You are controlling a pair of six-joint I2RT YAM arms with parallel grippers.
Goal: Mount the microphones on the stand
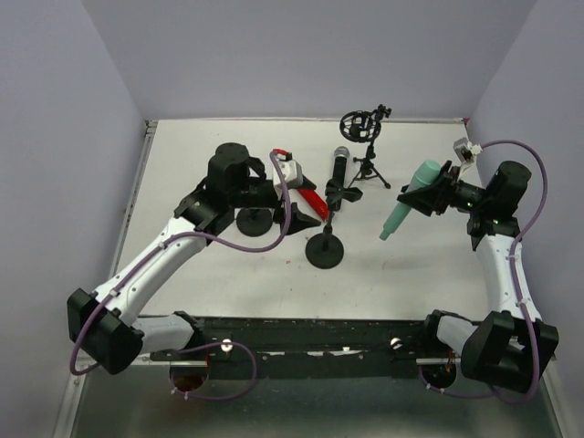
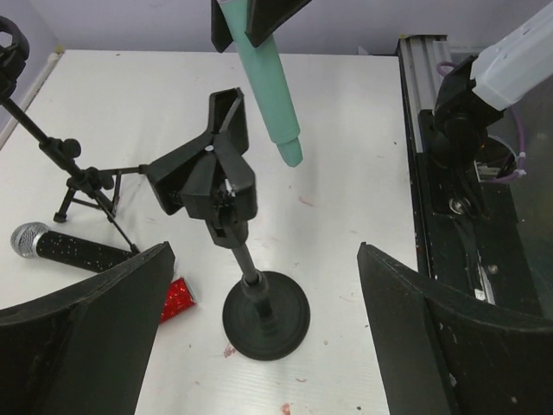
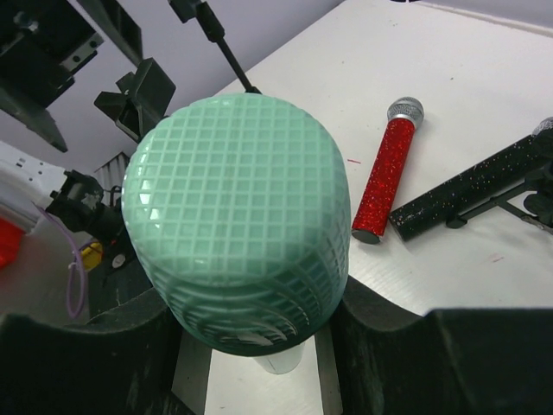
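Observation:
My right gripper (image 1: 440, 193) is shut on the mint-green microphone (image 1: 409, 199) near its head (image 3: 238, 216) and holds it in the air, tail tilted down towards the stand. The black stand has a round base (image 1: 326, 248) and an empty clip (image 2: 212, 169) on top. The green microphone's tail (image 2: 275, 104) hangs just above and beyond the clip. My left gripper (image 2: 266, 259) is open and empty, its fingers high above the table. The red microphone (image 3: 387, 169) and the black microphone (image 3: 471, 190) lie on the table.
A small tripod stand with a ring mount (image 1: 365, 128) stands at the back; one leg (image 2: 78, 181) is near the black microphone. A second round black base (image 1: 254, 220) sits under my left wrist. The black front rail (image 1: 301, 333) runs along the near edge.

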